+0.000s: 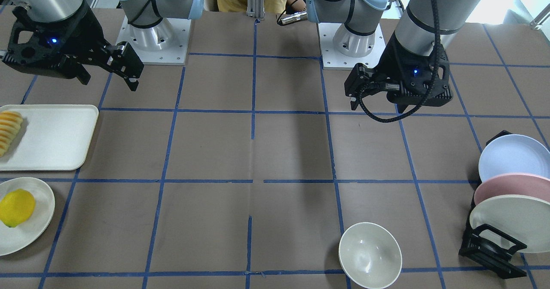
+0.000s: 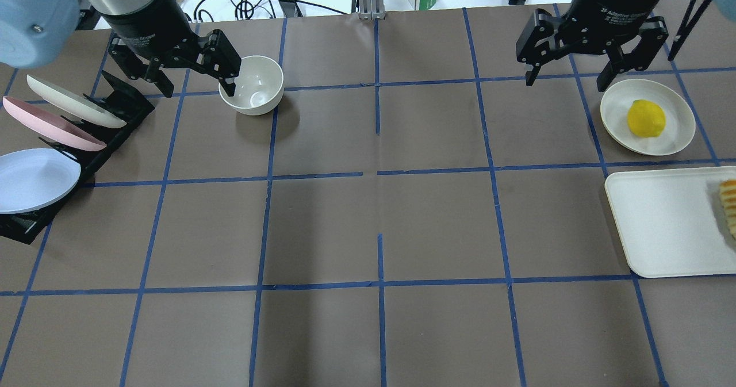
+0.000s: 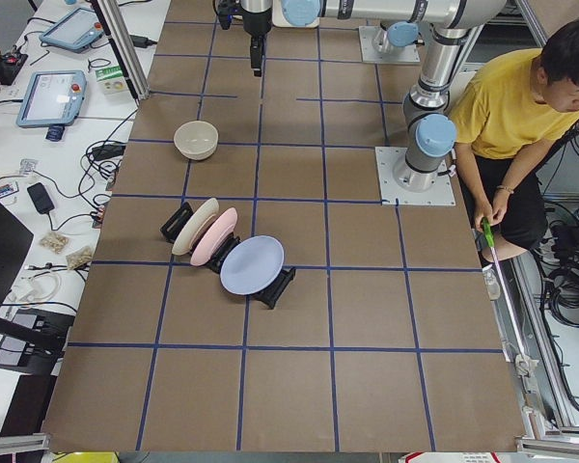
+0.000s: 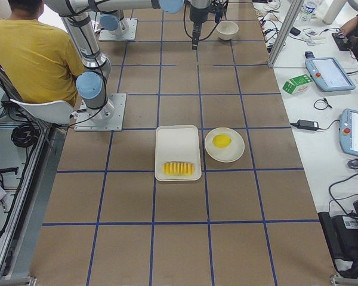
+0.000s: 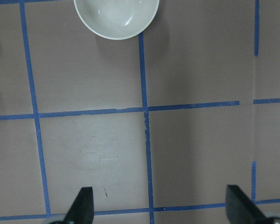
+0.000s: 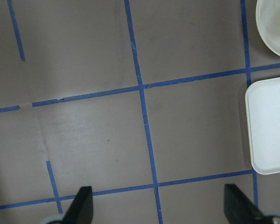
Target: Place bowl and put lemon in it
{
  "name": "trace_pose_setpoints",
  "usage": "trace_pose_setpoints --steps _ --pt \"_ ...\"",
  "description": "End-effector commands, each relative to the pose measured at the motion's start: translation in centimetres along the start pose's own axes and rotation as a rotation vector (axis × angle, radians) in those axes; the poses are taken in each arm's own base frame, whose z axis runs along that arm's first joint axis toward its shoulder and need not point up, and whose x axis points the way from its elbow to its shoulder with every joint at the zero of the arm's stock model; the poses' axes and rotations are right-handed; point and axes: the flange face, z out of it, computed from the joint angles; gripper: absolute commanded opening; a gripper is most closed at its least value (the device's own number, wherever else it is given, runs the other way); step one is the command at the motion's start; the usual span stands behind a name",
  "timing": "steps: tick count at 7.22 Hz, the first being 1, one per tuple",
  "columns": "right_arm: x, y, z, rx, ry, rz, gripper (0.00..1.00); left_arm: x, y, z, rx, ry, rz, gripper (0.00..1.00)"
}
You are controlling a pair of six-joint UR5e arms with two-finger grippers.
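The off-white bowl (image 1: 370, 254) stands upright and empty on the table's far edge on my left side; it also shows in the overhead view (image 2: 253, 85) and at the top of the left wrist view (image 5: 116, 16). My left gripper (image 1: 378, 106) is open and empty, high above the table and back from the bowl. The yellow lemon (image 1: 16, 207) lies on a flat off-white plate (image 1: 41, 226) on my right side, and also shows in the overhead view (image 2: 646, 118). My right gripper (image 2: 568, 79) is open and empty, raised, apart from the lemon.
A white tray (image 2: 667, 226) with sliced yellow-orange food (image 1: 8, 132) lies next to the lemon's plate. A black dish rack (image 2: 121, 102) with three plates stands at my far left. A person in a yellow shirt (image 3: 521, 106) sits behind the robot bases.
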Motion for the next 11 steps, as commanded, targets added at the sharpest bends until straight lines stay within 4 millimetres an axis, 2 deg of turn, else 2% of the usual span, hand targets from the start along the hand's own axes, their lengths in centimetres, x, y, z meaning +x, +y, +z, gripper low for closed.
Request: trace_pose_setpoints --steps 1,4,5,6,7,8,9,10,11 --pt "-0.2 1.1 -1.3 0.025 -0.021 0.005 1.00 -0.3 0.1 0.3 -0.005 0.000 0.002 1.00" --pt "0.2 0.4 -0.1 -0.002 0.005 0.007 1.00 -0.4 -0.5 0.1 0.005 0.000 0.002 1.00" --pt "0.3 0.4 0.6 -0.022 0.007 0.006 1.00 -1.1 -1.3 0.8 -0.007 0.001 -0.007 1.00" --pt "1.0 0.0 1.0 -0.016 0.006 0.015 1.00 -2.8 -3.2 2.4 -0.005 -0.018 -0.015 1.00" --pt "2.3 -2.0 3.3 -0.058 0.002 0.045 1.00 -4.5 -6.1 4.3 0.026 -0.013 0.007 1.00" --pt "4.3 -6.0 6.9 -0.064 0.005 0.083 1.00 -6.3 -9.6 8.7 0.007 -0.009 0.016 1.00" --pt "6.7 -9.2 9.1 -0.032 0.000 0.106 1.00 -7.2 -13.5 12.4 0.063 -0.020 0.023 1.00" --pt "8.1 -11.2 10.9 -0.011 0.000 0.084 1.00 -7.8 -16.5 14.2 0.079 -0.021 0.034 1.00" --pt "9.4 -12.3 12.4 -0.024 0.001 0.087 1.00 -8.6 -18.7 18.1 0.038 -0.013 0.029 1.00"
